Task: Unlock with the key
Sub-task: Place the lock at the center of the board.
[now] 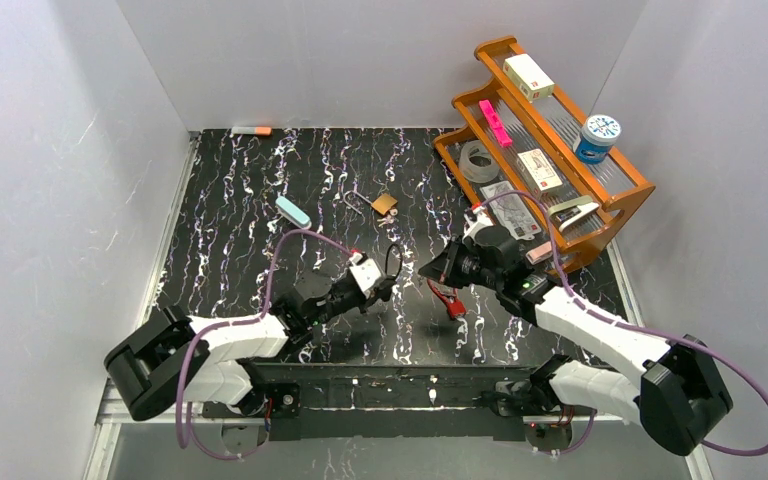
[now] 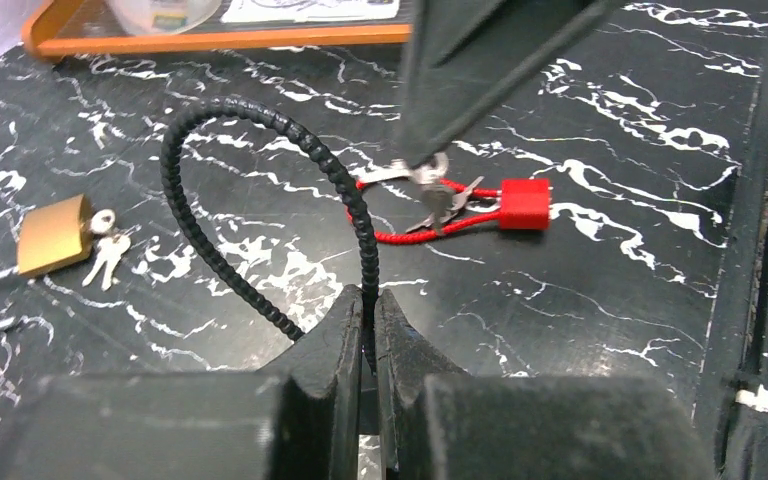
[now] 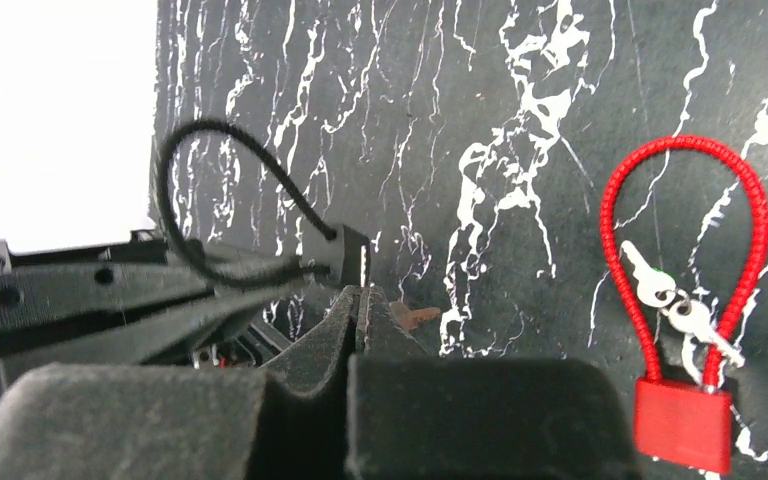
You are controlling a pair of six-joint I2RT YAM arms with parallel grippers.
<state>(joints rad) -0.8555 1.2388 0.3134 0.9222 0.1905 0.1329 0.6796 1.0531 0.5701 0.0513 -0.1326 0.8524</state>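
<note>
With the left gripper (image 2: pixel 370 312) clenched on the black cable lock (image 3: pixel 345 255), held just left of the red cable padlock (image 3: pixel 682 420), and the right gripper (image 3: pixel 357 300) seemingly pinching a small key (image 2: pixel 410 173) beside it, the blade should meet the keyhole squarely, seat fully, then turn gently.

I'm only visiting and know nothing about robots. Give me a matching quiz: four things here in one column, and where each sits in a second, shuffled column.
1 red cable lock
2 black cable lock
3 brass padlock
4 blue-lidded jar

A on the wooden rack
B pinched in the left hand
C on the table, keys on its loop
D on the table, small keys beside it

Pairs: 1-C, 2-B, 3-D, 4-A
</note>
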